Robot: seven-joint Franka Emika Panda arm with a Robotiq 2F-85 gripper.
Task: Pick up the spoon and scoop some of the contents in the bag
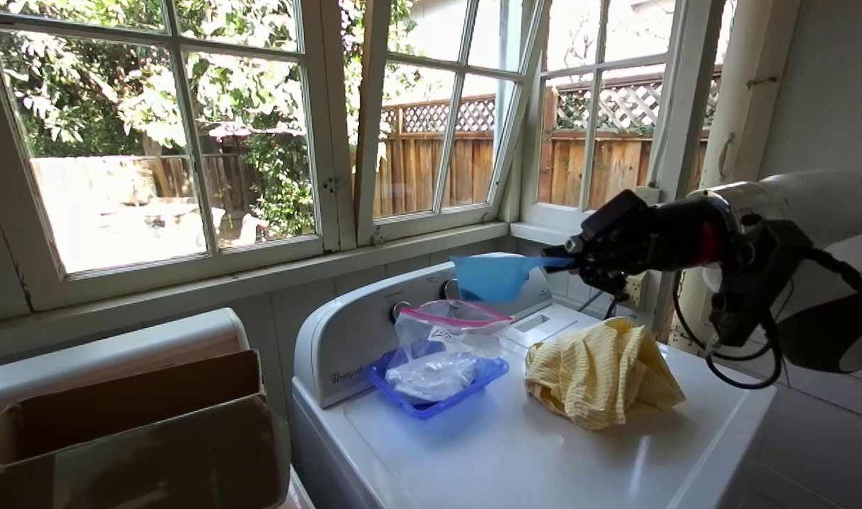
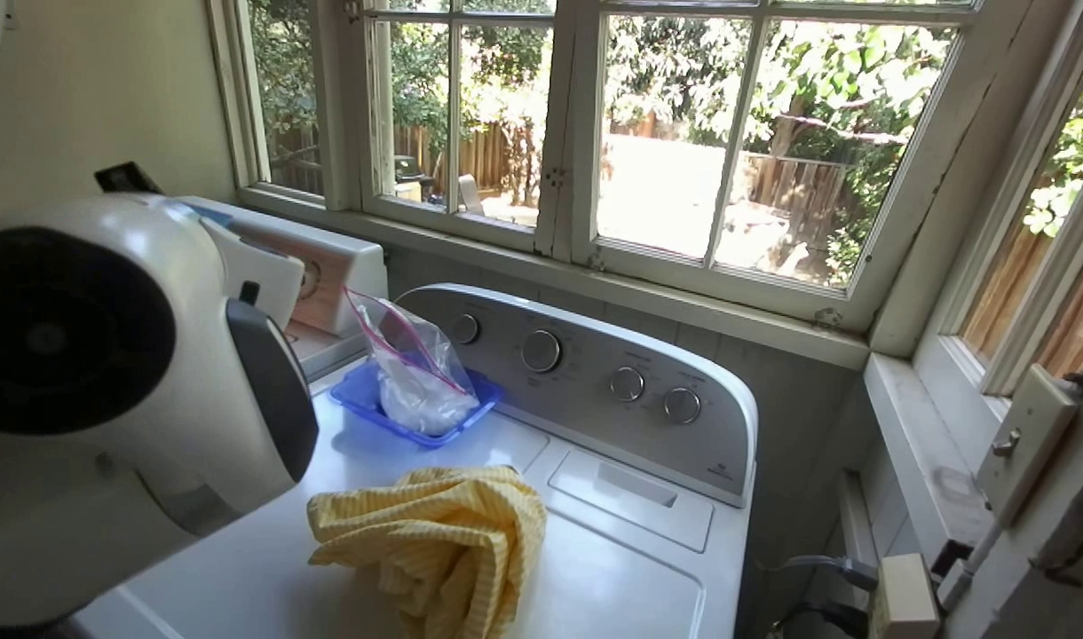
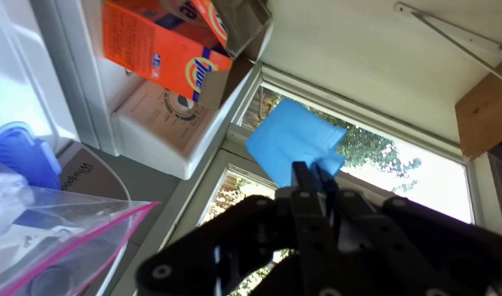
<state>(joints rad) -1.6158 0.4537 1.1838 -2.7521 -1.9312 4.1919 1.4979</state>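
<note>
A light-blue scoop [image 1: 491, 278], the spoon, is held in the air by its handle. My gripper [image 1: 562, 261] is shut on that handle. In the wrist view, the fingers [image 3: 312, 174] pinch the handle and the scoop [image 3: 292, 137] extends beyond them. A clear zip bag [image 1: 431, 378] with a pink-edged open top holds white contents. It shows in both exterior views [image 2: 426, 399] and in the wrist view [image 3: 70, 234]. It stands in a blue tray [image 1: 498, 371]. The scoop is above and beside the bag's mouth, apart from it. Whether the scoop holds anything is hidden.
A crumpled yellow cloth [image 1: 600, 375] lies on the white washer top [image 1: 487, 466] beside the tray. The washer's control panel [image 2: 586, 373] rises behind the bag. A cardboard box [image 1: 162, 452] stands on the neighbouring machine. Windows are behind.
</note>
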